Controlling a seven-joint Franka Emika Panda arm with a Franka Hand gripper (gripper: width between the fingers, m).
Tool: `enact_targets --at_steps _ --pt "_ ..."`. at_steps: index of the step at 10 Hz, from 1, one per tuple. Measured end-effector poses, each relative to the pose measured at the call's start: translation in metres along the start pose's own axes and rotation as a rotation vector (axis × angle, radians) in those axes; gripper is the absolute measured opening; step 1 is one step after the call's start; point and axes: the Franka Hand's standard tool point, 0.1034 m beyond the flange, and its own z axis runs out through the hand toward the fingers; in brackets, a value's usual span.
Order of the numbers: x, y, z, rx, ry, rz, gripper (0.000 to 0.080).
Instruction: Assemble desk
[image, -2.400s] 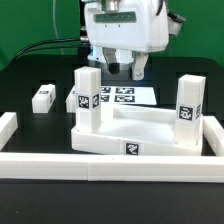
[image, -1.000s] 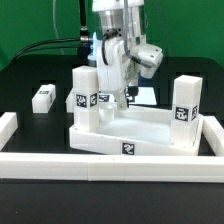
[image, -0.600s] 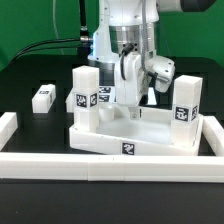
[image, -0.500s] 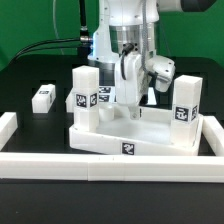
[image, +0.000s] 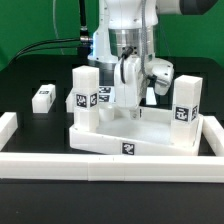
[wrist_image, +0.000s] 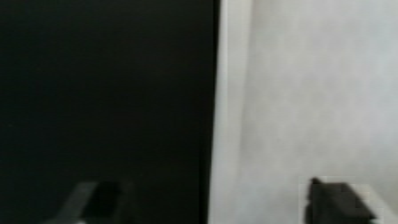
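The black table (image: 35, 135) carries the white tabletop (image: 140, 132), two loose legs (image: 42, 97) at the exterior view's left, border rails (image: 110, 167) and the marker board (image: 104, 93).

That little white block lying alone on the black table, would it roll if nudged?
Probably not: the loose leg looks square-sided and lies flat, so it should slide rather than roll. It looks like small, rigid plastic, so it is likely light.
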Motion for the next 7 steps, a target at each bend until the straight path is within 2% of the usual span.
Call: enact_targets --at_steps 1,2,3,7 --pt "0.0003 -0.0001 0.0001 0.001 0.001 -0.004 0.0389" --pt "0.0002 0.0001 0.0003 0.001 0.001 -0.005 0.0209" --pt "0.0014 -0.0008 -0.0001 0.004 0.003 -0.003 0.0080" --pt "0.0025 -0.0024 -0.0011 0.009 0.004 -0.010 0.0064"
